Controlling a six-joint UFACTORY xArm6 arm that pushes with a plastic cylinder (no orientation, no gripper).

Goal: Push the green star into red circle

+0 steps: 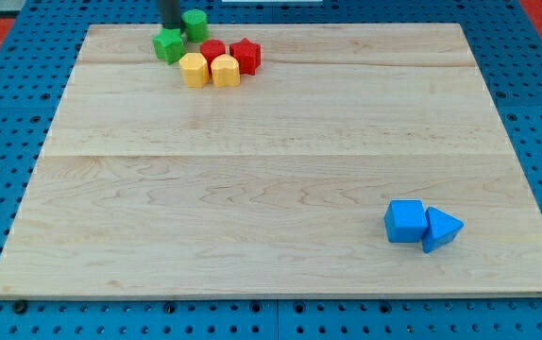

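Note:
The green star [168, 44] lies near the board's top edge, left of centre. The red circle [212, 50] sits just to its right, with a small gap between them. My tip [172, 26] comes down from the view's top edge and ends right behind the green star, touching or nearly touching its upper side. A green round block [195, 24] stands beside the rod on its right.
A red star [245, 55] sits right of the red circle. Two yellow blocks [194, 69] [225, 70] lie just below the red circle. A blue cube [405, 221] and a blue triangle [440, 229] sit at the lower right of the wooden board [280, 170].

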